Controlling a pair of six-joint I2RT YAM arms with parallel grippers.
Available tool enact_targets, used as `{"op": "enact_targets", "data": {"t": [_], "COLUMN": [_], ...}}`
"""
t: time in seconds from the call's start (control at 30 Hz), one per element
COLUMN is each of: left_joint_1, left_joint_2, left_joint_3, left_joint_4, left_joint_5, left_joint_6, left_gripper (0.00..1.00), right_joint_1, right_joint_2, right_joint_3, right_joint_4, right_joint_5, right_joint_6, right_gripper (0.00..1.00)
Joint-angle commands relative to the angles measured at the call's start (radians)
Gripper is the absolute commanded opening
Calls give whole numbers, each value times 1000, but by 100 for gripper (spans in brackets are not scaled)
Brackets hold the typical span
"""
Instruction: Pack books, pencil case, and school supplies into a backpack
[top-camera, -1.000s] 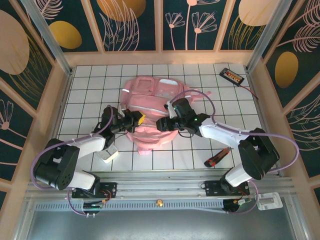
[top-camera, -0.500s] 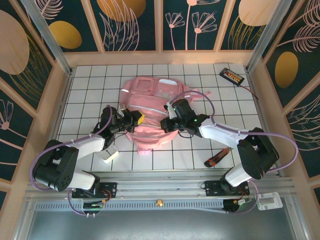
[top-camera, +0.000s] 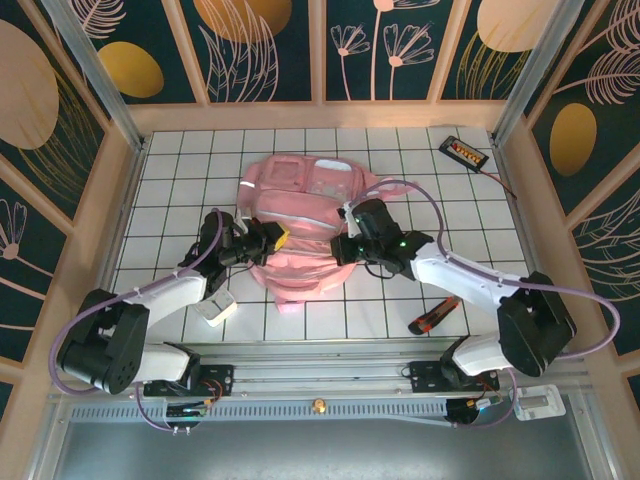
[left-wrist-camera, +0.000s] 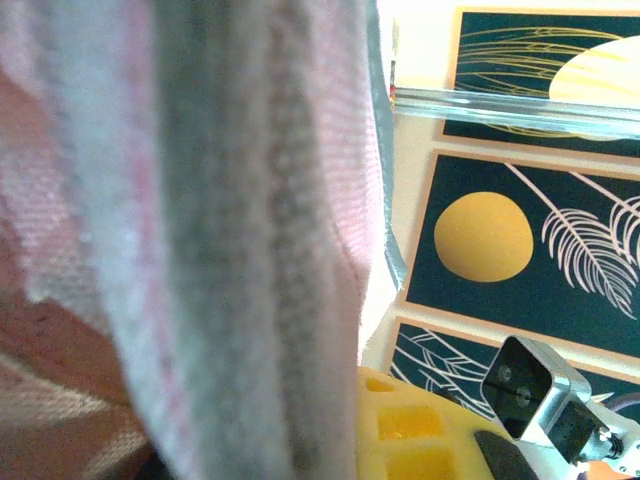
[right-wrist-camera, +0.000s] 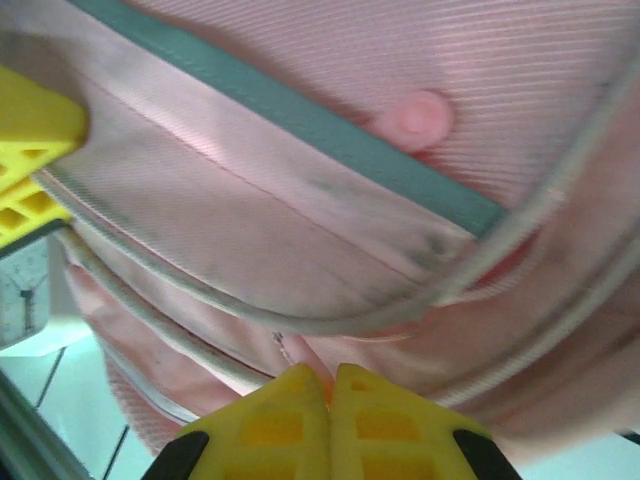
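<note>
The right gripper's (right-wrist-camera: 330, 392) yellow fingers (right-wrist-camera: 285, 420) were pressed flat together with their tips against a seam of the backpack (right-wrist-camera: 300, 230). Whether a zipper pull or a pinch of cloth sat between them could not be told. The left gripper (top-camera: 272, 240) was also closed, apparently on a fold of pink fabric that hung right over its wrist camera. Seen from above, the two grippers worked the bag's middle, the left just left of centre and the right just right of it. The bag lay flat mid-table.

Farther out, a red-and-black tool (top-camera: 435, 317) lay loose at 4 o'clock, a small white object (top-camera: 215, 308) at 7 o'clock, and the black device (top-camera: 464, 152) at 2 o'clock. The packing looked well advanced, perhaps at opening or closing a pocket. What was inside stayed hidden.
</note>
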Motion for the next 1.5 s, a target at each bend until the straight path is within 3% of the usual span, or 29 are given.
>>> {"op": "enact_targets", "data": {"t": [0.0, 0.2, 0.37, 0.43, 0.5, 0.53, 0.6, 0.63, 0.67, 0.9, 1.47], "left_joint_1": [33, 33, 32, 33, 33, 33, 33, 34, 33, 34, 41], "left_joint_2": [-56, -36, -36, -39, -34, -30, -30, -29, -28, -19, -17], "left_joint_3": [49, 53, 54, 46, 46, 47, 46, 48, 47, 45, 39], "left_joint_4": [-25, -4, -22, -19, -9, -3, 7, 8, 11, 27, 51], "left_joint_5": [-3, 14, 34, 32, 38, 39, 40, 41, 43, 53, 80], "left_joint_6": [56, 55, 79, 77, 71, 68, 61, 60, 57, 48, 16], "left_gripper": [0, 0, 0, 0, 0, 0, 0, 0, 0, 0, 0], "right_joint_1": [-17, -28, -77, -91, -87, -81, -76, -72, -71, -70, -67], "right_joint_2": [-51, -96, -54, -31, -36, -42, -47, -45, -44, -25, 173], "right_joint_3": [11, 3, 29, 46, 38, 27, 11, 5, -2, -42, 25], "right_joint_4": [-218, -267, -209, -164, -80, -33, 16, 24, 30, 53, 72], "right_joint_5": [262, 352, 376, 321, 173, 104, 20, 3, -7, -68, -39], "right_joint_6": [32, 48, 28, 8, -43, -60, -85, -100, -114, -216, -303], "right_gripper": [0, 0, 0, 0, 2, 13, 45, 56, 59, 58, 51]}}
